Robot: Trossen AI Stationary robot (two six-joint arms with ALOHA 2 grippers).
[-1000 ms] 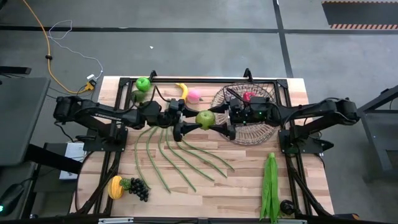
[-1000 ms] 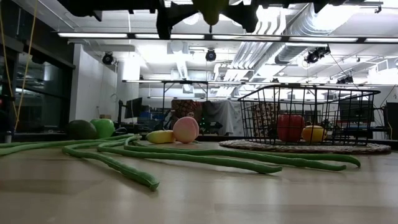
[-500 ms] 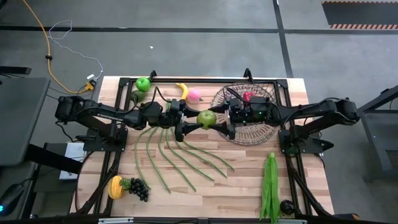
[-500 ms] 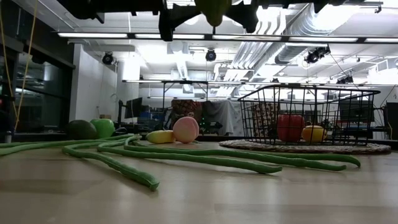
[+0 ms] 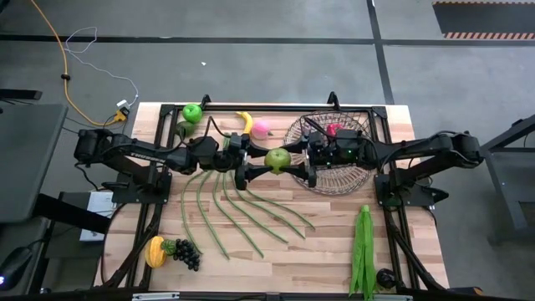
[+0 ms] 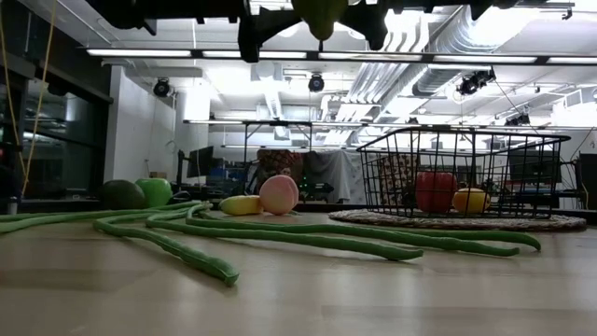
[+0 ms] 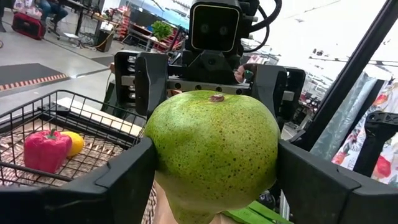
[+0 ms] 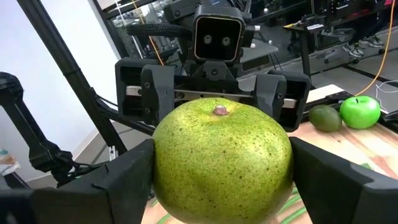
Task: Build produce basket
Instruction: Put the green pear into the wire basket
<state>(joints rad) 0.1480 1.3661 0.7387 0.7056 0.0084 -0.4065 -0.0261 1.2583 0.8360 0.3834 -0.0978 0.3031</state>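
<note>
A pale wooden desk (image 5: 276,251) stands on a grey concrete floor (image 5: 251,67) crossed by dark lines (image 5: 251,39). An orange cable (image 5: 58,58) trails there. Overhead hang fluorescent strip lights (image 6: 187,53) and white ducts (image 6: 401,37).

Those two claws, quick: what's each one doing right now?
Left gripper: closed on the pear, held above the table.
Right gripper: closed on the same pear from the other side.

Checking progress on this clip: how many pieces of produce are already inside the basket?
2. A red pepper and a yellow lemon sit side by side in the basket; the left wrist view shows the same pair. Others may be hidden under the right arm in the high view.
</note>
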